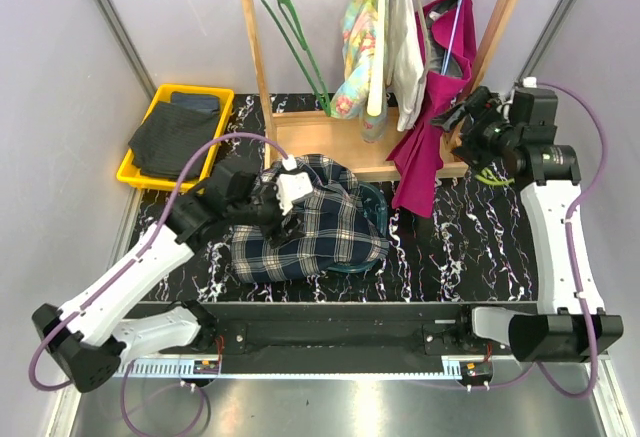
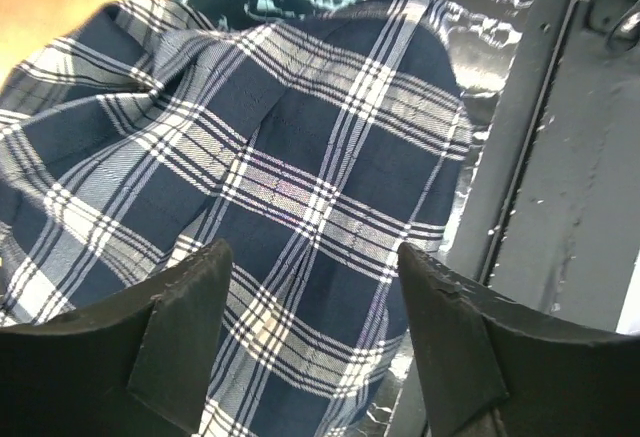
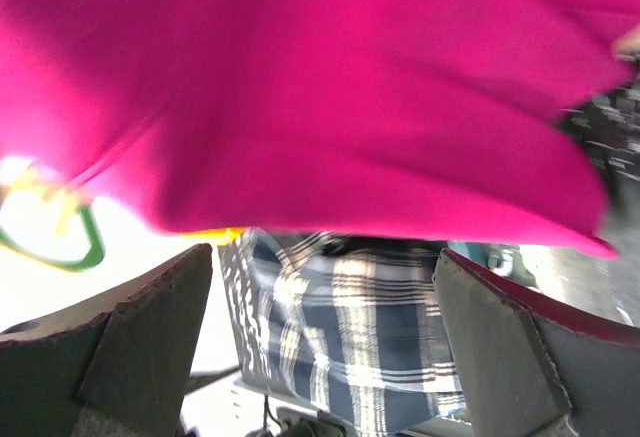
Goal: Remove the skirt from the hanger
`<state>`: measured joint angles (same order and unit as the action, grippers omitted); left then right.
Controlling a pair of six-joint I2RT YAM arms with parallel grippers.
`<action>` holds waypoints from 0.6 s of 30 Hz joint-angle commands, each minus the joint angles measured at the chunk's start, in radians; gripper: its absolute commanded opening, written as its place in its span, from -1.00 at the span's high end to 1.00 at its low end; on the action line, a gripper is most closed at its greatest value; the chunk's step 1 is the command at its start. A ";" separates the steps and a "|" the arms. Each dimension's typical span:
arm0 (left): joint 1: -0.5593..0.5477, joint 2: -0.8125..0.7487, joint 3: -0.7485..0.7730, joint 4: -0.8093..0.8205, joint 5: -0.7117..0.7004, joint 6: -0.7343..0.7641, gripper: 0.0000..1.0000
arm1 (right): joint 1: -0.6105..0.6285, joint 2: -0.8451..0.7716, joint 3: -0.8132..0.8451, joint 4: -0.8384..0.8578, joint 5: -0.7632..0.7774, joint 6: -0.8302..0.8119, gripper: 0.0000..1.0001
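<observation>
At the right end of a wooden clothes rack a magenta skirt hangs from a blue hanger, the empty, wide-open right jaws beside it best pinching fabric near the waist and easing downward, left jaws open and empty over a plaid shirt on the marbled bench.

no readable text, labels or numbers show anywhere.
</observation>
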<state>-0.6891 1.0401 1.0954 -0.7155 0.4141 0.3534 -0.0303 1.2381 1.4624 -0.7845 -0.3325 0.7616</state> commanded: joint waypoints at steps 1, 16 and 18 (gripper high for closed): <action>-0.012 0.066 -0.060 0.047 -0.064 0.087 -0.34 | 0.085 -0.048 0.064 0.139 0.012 -0.019 -1.00; -0.013 0.607 0.230 0.106 -0.267 0.038 -0.18 | 0.266 0.053 0.340 0.436 0.188 -0.153 -0.99; -0.006 0.673 0.343 0.132 -0.328 0.018 -0.15 | 0.296 0.063 0.358 0.484 0.197 -0.194 -0.99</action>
<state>-0.7002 1.6318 1.2480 -0.6979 0.2276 0.4084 0.2165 1.2762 1.7622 -0.4530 -0.1658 0.6506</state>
